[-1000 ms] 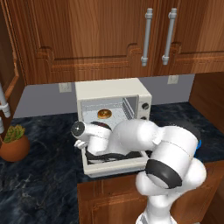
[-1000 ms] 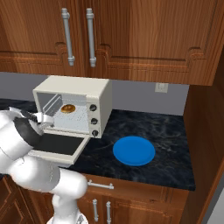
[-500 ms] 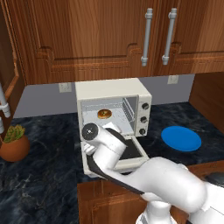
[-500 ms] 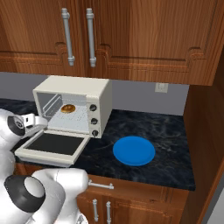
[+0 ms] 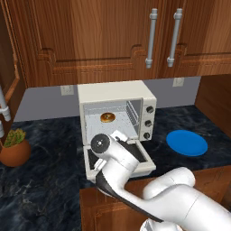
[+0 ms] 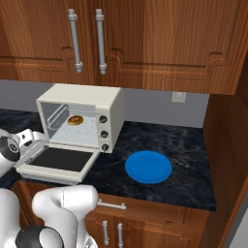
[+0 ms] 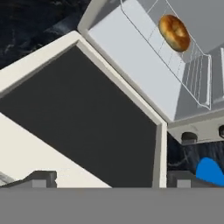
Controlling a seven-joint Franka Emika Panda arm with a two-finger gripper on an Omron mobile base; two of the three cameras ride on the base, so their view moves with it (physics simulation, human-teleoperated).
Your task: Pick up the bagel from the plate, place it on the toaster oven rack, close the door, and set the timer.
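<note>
Small golden-brown bagel ring (image 5: 107,117) sits on the pale grey wire rack (image 5: 113,127) inside the cream-white boxy toaster oven (image 5: 115,92), toward the back of the cavity. Cream-framed door with dark glass panel (image 6: 63,160) is down, lying flat out front over the dark marbled worktop (image 6: 184,160). Flat bright blue plate (image 6: 148,166) is bare, on the worktop just to the side of the oven past its three dark knobs (image 5: 147,122). White arm's jaws hang just over the open door's near edge, spread wide, gripping nothing; small dark fingertips (image 7: 41,178) frame the glass in hand view. Wooden cabinets with metal handles (image 5: 150,38) above; potted plant in a terracotta bowl (image 5: 14,146) well apart, at the far side of the worktop.
</note>
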